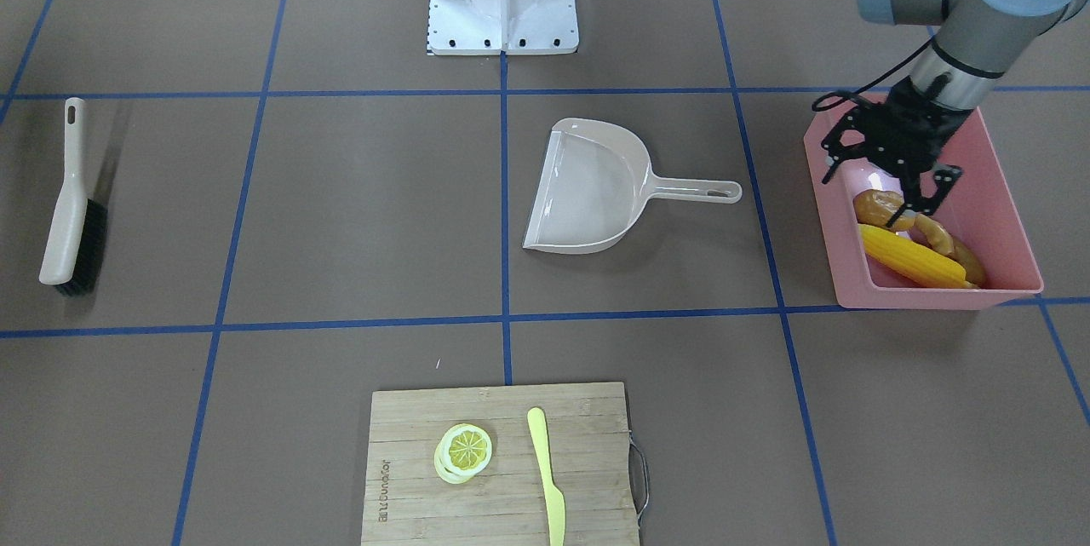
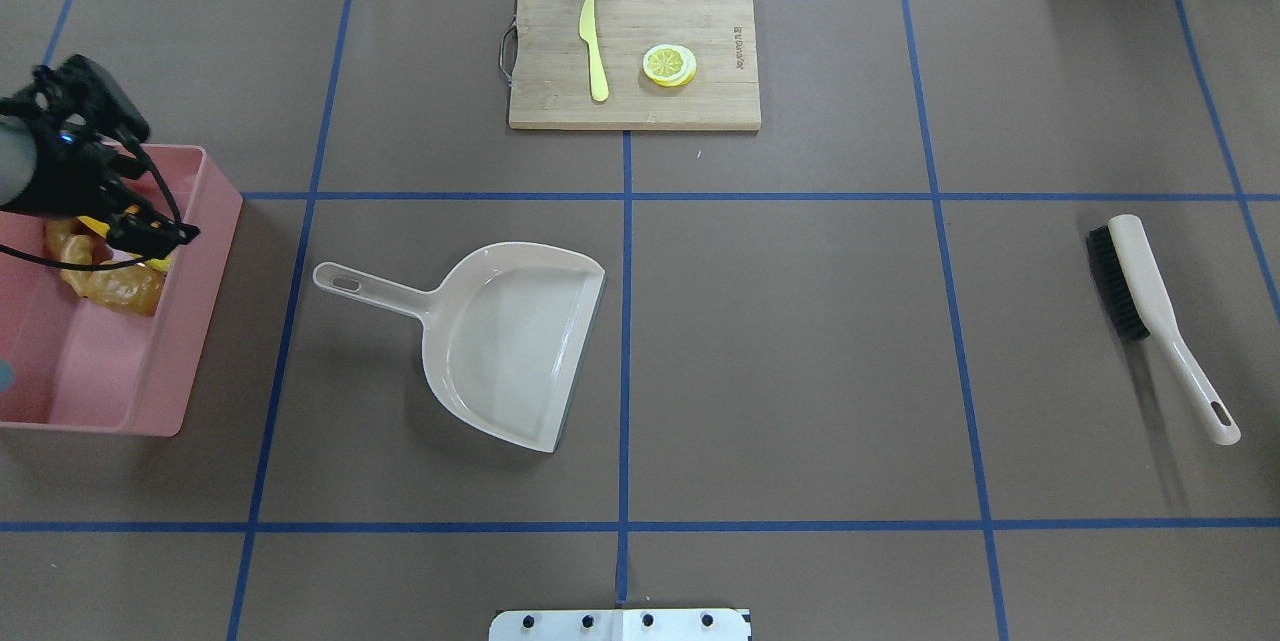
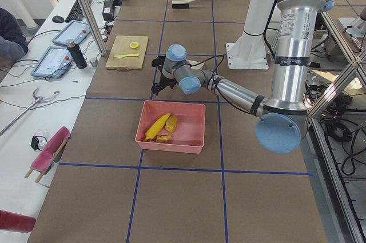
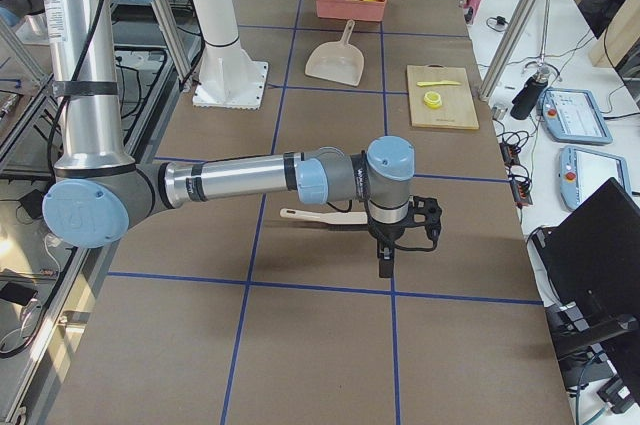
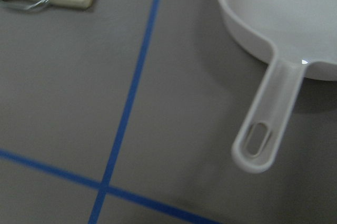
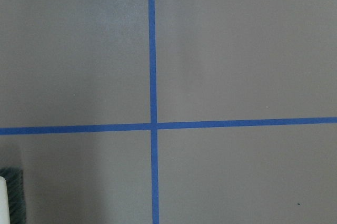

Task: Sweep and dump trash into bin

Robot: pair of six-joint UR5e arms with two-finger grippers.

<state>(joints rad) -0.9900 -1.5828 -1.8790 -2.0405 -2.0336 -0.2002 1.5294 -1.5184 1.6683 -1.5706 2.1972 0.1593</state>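
The pink bin [image 1: 937, 297] stands at the table's left end, seen too in the overhead view [image 2: 140, 351]. Inside lie the trash pieces: a yellow corn cob [image 1: 915, 258], a knobbly tan root [image 1: 947, 241] and a brown potato [image 1: 877, 207]. My left gripper [image 1: 886, 184] hovers over the bin's far part, fingers spread open and holding nothing. In the overhead view it [image 2: 150, 181] partly hides the trash [image 2: 115, 286]. My right gripper [image 4: 405, 235] shows only in the exterior right view, over the brush [image 4: 320, 216]; it is open.
The white dustpan [image 2: 510, 341] lies empty mid-table, handle pointing at the bin. The brush [image 2: 1150, 301] lies at the right end. A wooden cutting board [image 2: 560, 91] at the far edge carries a lemon slice [image 2: 668, 64] and a yellow knife [image 2: 594, 46].
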